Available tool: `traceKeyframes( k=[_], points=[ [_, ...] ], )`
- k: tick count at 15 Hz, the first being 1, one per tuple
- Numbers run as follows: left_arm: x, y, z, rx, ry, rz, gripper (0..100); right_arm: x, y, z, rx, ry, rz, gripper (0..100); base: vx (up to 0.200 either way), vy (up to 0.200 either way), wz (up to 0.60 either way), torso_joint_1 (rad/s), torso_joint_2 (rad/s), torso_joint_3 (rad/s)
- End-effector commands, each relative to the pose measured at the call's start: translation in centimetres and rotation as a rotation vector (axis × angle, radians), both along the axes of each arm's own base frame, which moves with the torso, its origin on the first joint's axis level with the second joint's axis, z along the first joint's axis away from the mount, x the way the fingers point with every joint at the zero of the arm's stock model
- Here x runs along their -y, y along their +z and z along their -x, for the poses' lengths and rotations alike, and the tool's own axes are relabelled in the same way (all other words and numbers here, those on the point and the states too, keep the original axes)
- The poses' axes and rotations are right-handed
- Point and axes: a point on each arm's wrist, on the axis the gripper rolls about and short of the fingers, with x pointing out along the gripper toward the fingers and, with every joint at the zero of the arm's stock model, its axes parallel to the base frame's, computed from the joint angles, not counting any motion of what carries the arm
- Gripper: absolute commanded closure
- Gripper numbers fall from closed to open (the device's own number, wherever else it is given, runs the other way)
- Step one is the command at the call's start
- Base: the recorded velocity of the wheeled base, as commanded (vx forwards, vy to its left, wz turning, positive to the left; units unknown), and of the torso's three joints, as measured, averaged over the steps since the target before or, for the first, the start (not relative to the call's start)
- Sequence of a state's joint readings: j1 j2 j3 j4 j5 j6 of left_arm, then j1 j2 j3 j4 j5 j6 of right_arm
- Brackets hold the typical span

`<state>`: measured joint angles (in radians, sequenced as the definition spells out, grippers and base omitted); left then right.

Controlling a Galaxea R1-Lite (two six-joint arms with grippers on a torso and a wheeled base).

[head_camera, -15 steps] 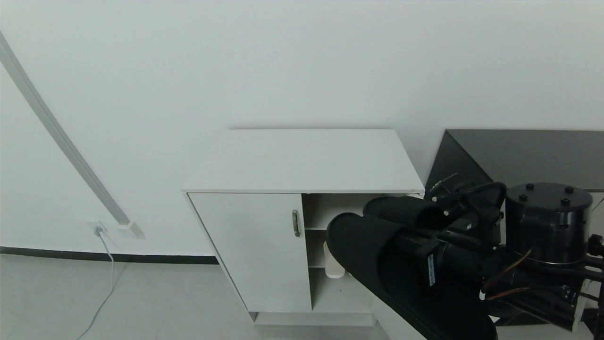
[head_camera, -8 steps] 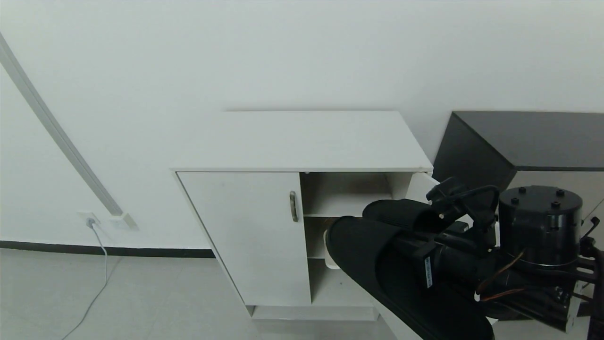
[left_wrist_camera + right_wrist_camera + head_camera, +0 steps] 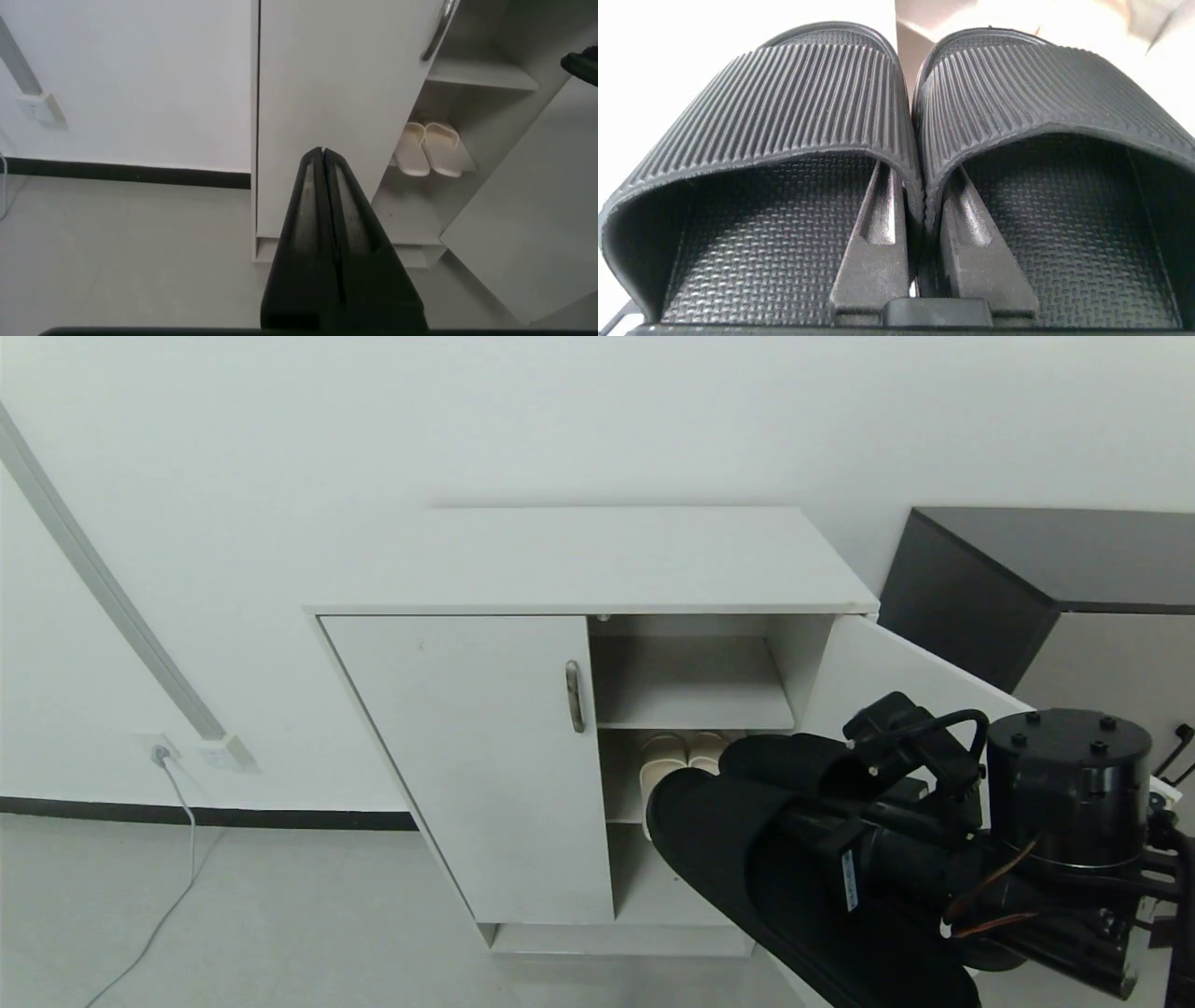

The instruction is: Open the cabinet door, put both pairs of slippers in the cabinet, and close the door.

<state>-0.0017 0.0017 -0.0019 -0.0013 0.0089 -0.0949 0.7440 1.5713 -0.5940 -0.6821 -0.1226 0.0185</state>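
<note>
now: black slippers [image 3: 747, 840] held in front of the open cabinet [image 3: 597, 560].
right end effector [image 3: 920, 224] clenched on the pair's inner walls, one finger in each slipper. toes and long axis point at the open right half, ahead and slightly left. pale slippers [image 3: 432, 149] sit on the middle shelf. left end effector [image 3: 322, 159] closed, holding nothing, faces the left door [image 3: 467, 756]. right arm is nearer.

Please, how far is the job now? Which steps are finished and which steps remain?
Done: the right door of the cabinet is open, and the pale slippers lie inside it. In hand: the right end effector grips the black slippers in front of the opening. Remaining: put the black pair inside and close the door. The left end effector is shut and empty.
</note>
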Motion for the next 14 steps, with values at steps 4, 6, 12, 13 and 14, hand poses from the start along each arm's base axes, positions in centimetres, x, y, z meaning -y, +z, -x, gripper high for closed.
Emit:
traceKeyframes(
  k=[4,6,12,13,14],
  points=[
    [0.00,-0.01,0.00,0.000,0.000,0.000,100,-0.01,-0.18,0.10,-0.001,0.005,0.009,100,0.000,0.000,0.00,-0.167,0.49,0.320],
    [0.00,0.03,0.01,0.002,0.000,0.000,100,-0.12,-0.22,0.16,-0.002,0.009,0.010,100,0.000,0.000,0.00,-0.154,0.48,0.327],
    [0.00,-0.01,0.00,0.000,0.000,0.000,100,-0.19,-0.41,0.37,-0.006,0.017,0.016,100,0.000,0.000,0.00,-0.108,0.46,0.347],
    [0.00,0.03,0.01,0.002,0.000,0.000,100,-0.19,-0.41,0.37,-0.006,0.017,0.016,100,0.000,0.000,0.00,-0.080,0.45,0.369],
    [0.00,0.03,0.01,0.002,0.000,0.000,100,-0.22,-0.41,0.40,-0.006,0.019,0.016,100,0.000,0.000,0.00,-0.041,0.44,0.369]
  ],
)
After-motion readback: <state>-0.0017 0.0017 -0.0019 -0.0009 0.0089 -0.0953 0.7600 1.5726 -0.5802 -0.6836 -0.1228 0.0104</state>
